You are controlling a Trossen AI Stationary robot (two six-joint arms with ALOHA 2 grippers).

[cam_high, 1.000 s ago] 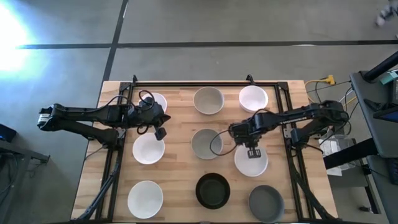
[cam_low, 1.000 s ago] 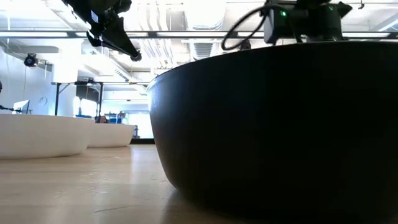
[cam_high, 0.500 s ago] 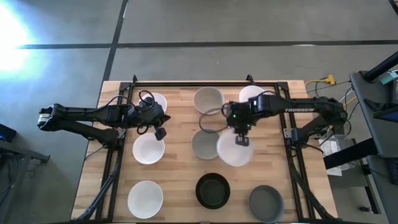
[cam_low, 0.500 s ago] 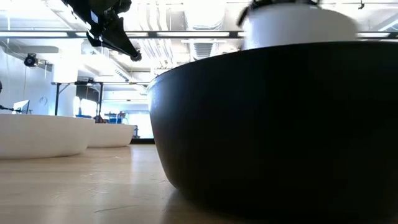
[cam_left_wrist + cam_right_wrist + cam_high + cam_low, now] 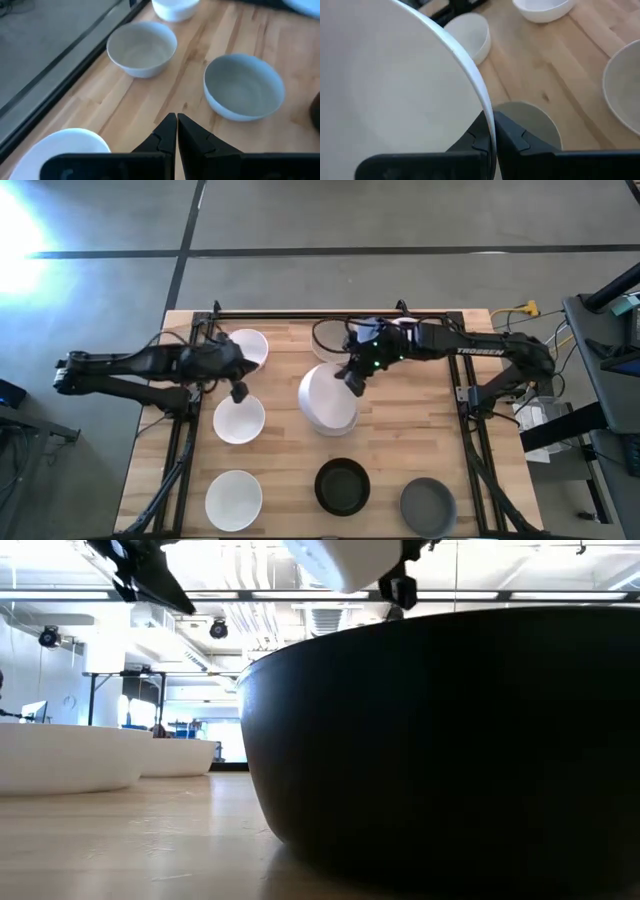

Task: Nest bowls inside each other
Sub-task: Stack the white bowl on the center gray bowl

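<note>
A white bowl (image 5: 326,402) is gripped by its rim in the right gripper (image 5: 353,379) above the table's (image 5: 285,480) centre; the left gripper (image 5: 239,391) is held closed.

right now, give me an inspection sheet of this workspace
Surface: pale wooden table top inside a black frame.
Job's things: round white bowl held tilted above the centre, over a beige-grey bowl; other round bowls, including a black one, sit singly.
Clutter: nothing seen.
End effectors: right end effector shut on the white bowl's rim; left end effector shut, empty, above the table's left side.
Cables: black loops on both arms.
Surroundings: grey concrete floor.
</note>
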